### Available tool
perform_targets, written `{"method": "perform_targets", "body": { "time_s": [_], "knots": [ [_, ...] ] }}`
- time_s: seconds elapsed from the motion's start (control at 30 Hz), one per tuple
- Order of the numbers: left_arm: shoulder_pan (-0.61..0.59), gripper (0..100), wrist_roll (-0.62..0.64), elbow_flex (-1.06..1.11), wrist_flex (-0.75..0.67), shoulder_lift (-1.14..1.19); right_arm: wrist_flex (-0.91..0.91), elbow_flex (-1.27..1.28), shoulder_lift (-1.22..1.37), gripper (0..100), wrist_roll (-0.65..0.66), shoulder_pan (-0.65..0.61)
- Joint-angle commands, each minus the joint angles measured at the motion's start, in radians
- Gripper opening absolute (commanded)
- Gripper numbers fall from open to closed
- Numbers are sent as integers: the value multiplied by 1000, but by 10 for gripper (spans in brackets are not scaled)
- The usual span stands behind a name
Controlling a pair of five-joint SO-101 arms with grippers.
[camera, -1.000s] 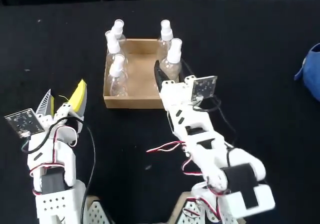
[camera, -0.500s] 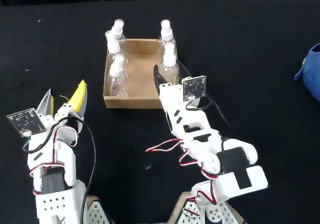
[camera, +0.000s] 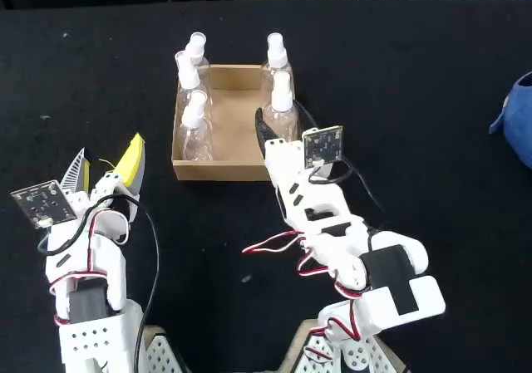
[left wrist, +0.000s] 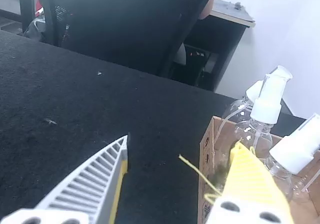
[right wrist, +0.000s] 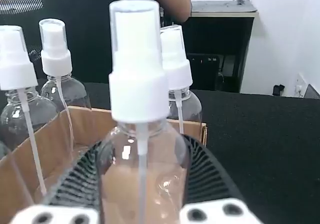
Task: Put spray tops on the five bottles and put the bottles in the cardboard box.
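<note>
Meanwhile, on the black-covered desk (camera: 416, 74), the left end effector (camera: 108, 147) sits released, its grey and yellow fingers spread, well apart from the cardboard box (camera: 216, 172). Three spray-topped bottles (camera: 195, 120) crowd the box's left side. At its right edge the right end effector (camera: 278, 128) is clenched around a fifth bottle (right wrist: 142, 149), upright with its white spray top on; whether it stands inside cannot be told. Another capped bottle (camera: 276, 53) stands just beyond. A blue object (camera: 519, 120) lies at the desk's far right. Behind are dark furniture (left wrist: 150, 29) and a white wall (left wrist: 280, 29).
</note>
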Motion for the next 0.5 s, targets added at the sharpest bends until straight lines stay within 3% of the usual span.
{"method": "perform_targets", "body": {
  "time_s": [0.0,0.47],
  "knots": [
    [2,202,-11,25,-23,-3,-26,-85,47,11,8,-17],
    [1,202,-14,25,-25,-3,-31,-101,93,11,9,-15]
  ]
}}
